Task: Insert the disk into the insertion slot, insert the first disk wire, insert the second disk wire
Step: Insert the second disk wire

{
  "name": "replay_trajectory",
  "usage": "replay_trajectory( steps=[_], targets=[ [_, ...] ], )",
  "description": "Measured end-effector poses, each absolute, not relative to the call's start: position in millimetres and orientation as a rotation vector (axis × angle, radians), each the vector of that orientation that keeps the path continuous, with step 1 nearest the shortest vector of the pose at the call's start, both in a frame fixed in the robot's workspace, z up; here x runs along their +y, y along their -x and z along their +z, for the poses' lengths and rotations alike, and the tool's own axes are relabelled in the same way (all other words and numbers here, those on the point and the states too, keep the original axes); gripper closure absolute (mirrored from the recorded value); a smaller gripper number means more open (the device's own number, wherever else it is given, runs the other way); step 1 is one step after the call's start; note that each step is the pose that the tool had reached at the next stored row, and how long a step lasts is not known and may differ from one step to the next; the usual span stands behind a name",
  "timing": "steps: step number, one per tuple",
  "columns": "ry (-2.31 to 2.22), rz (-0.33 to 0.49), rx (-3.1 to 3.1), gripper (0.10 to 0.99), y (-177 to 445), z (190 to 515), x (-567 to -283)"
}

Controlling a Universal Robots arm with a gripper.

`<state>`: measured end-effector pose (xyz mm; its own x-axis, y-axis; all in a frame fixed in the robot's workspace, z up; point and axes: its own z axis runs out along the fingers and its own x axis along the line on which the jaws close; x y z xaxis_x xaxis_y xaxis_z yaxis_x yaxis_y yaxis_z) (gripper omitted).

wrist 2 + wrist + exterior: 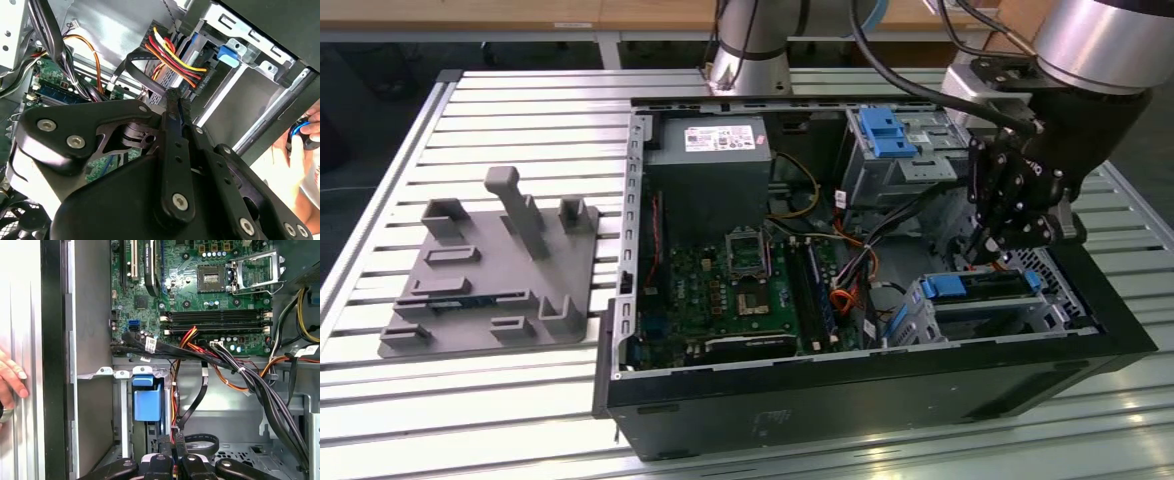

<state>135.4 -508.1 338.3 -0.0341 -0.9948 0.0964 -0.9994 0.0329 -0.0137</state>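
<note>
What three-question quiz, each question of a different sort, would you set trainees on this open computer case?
1. True or false: the disk in its blue carrier sits inside the insertion slot.
2. The gripper hangs above: A the power supply; B the insertion slot; C the motherboard.
3. Fill in: the grey fixture plate lies on the slatted table to the exterior view's ____ of the computer case.

Key: 1 true; 2 B; 3 left.
</note>
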Motion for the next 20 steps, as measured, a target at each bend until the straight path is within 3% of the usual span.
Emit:
replay_trajectory(
  steps=[13, 20],
  targets=[
    [-2.156, 0.084, -2.229, 0.937, -136, 339, -516],
    [-2.188, 0.011, -2.264, 0.937, -136, 339, -522]
  ],
)
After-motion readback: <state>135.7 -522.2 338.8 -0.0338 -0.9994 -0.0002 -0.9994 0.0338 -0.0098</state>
